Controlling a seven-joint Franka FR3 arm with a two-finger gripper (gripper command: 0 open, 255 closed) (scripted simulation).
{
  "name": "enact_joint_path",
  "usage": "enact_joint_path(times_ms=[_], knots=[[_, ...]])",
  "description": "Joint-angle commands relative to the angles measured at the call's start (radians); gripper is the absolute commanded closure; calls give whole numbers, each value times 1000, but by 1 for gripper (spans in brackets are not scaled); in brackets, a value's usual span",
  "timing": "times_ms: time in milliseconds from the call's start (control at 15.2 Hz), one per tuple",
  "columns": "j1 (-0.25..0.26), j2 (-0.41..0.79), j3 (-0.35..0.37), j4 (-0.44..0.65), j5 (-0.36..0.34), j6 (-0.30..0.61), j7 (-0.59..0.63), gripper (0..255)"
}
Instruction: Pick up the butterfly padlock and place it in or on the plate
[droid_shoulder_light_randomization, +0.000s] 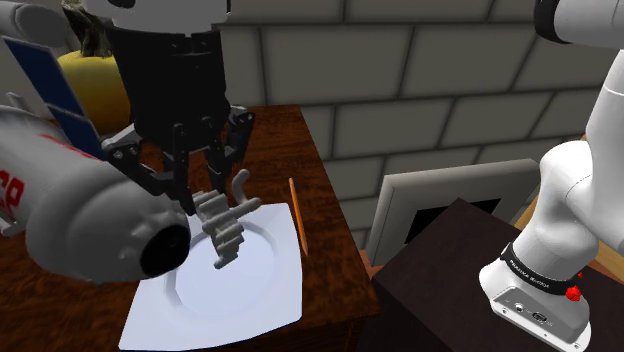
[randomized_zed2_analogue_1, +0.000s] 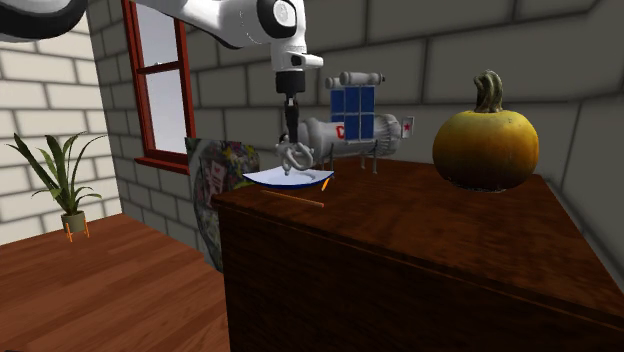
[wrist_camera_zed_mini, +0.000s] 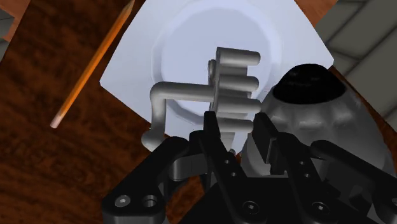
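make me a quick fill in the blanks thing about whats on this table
1. The gripper holds the grey padlock above the white ____.
2. Beside the plate, on the wooden table, lies an orange ____.
3. The window frame in the brick wall is ____.

Missing words: plate; pencil; red
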Motion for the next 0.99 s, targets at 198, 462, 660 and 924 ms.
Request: enact_joint_path(times_ms=[198,462,660,924], knots=[[-3,6,1,-91,5,91,3,255],[-6,1,-1,-150,6,146,2,255],[-5,1,-4,-164,7,159,2,255],[-3,1,-7,-164,8,159,1,255]])
